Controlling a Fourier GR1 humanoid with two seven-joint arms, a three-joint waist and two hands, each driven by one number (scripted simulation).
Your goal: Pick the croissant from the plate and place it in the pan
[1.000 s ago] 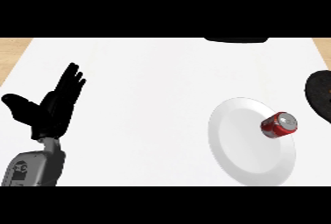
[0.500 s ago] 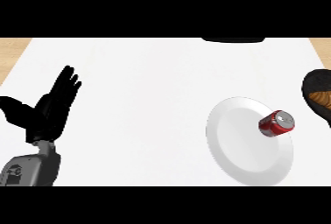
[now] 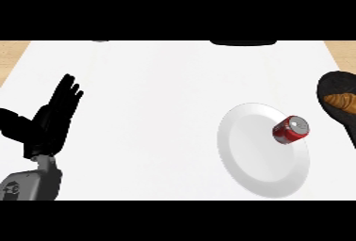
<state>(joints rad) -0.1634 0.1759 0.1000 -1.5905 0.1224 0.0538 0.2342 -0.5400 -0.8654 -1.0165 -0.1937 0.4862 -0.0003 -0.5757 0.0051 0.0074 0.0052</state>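
A grey forearm is seen rising from the lower left edge, ending in the black left hand (image 3: pixel 49 123), which is held open with fingers straight and pointing up and thumb spread to the side; nothing is held and nothing is touched. To the right, a round white plate (image 3: pixel 259 162) is laid on the white countertop (image 3: pixel 153 84), and a red drink can with a silver top (image 3: pixel 290 130) is standing upright on the plate's upper right part. Further right, at the frame's edge, a golden-brown croissant (image 3: pixel 342 101) is seen resting inside a dark round pan (image 3: pixel 328 87), well apart from the hand. The right hand is not shown.
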